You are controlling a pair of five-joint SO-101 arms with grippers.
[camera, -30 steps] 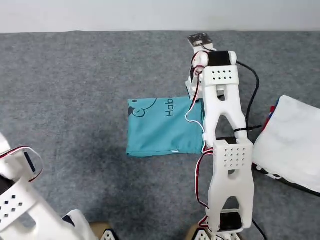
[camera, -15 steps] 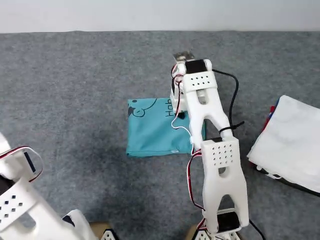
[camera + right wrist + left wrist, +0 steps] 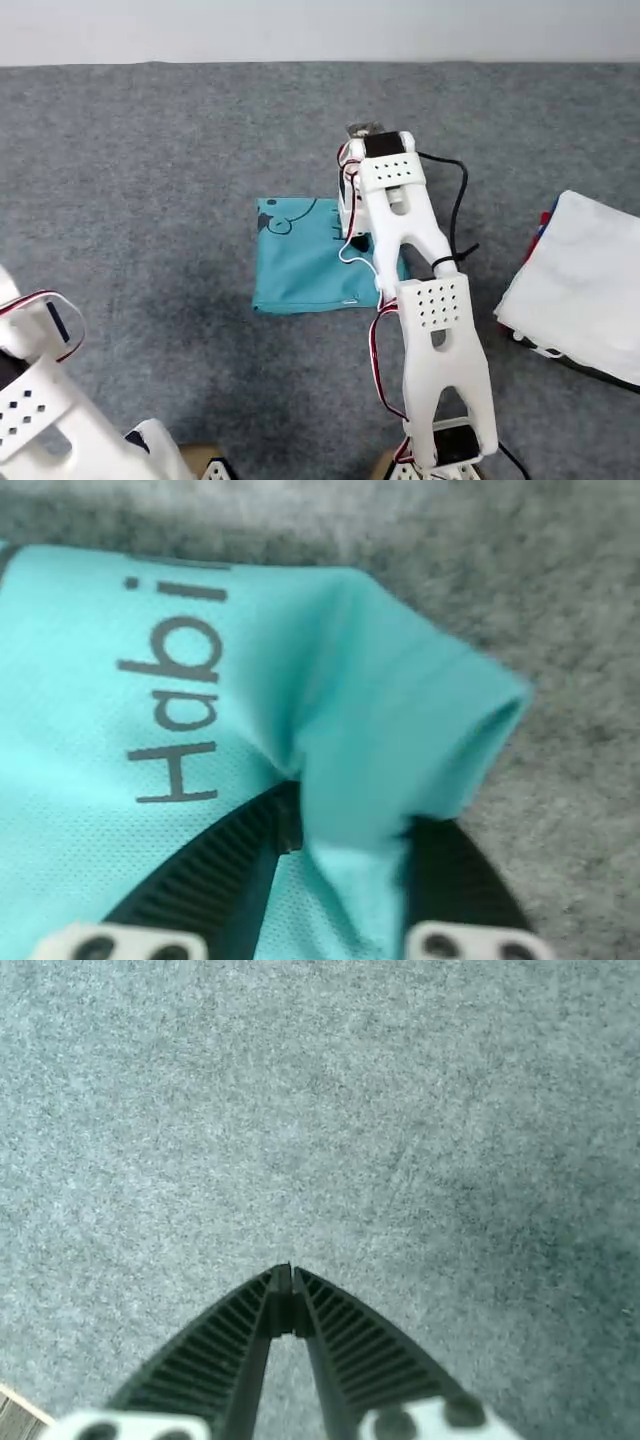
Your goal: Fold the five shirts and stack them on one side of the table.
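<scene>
A folded teal shirt with dark print lies in the middle of the grey carpet. My right arm stretches over its right side in the high view. In the right wrist view my right gripper is closing on a raised fold of the teal shirt, and the cloth bunches between its black fingers. My left gripper hangs shut over bare carpet with nothing in it. The left arm's white body sits at the near left corner.
A stack of folded shirts with a white one on top lies at the right edge, with red and blue cloth showing beneath it. The carpet to the left of the teal shirt is bare.
My right arm has swung left across the teal shirt, so the shirt's visible part is narrower and the print is partly covered. The left arm has kept still.
</scene>
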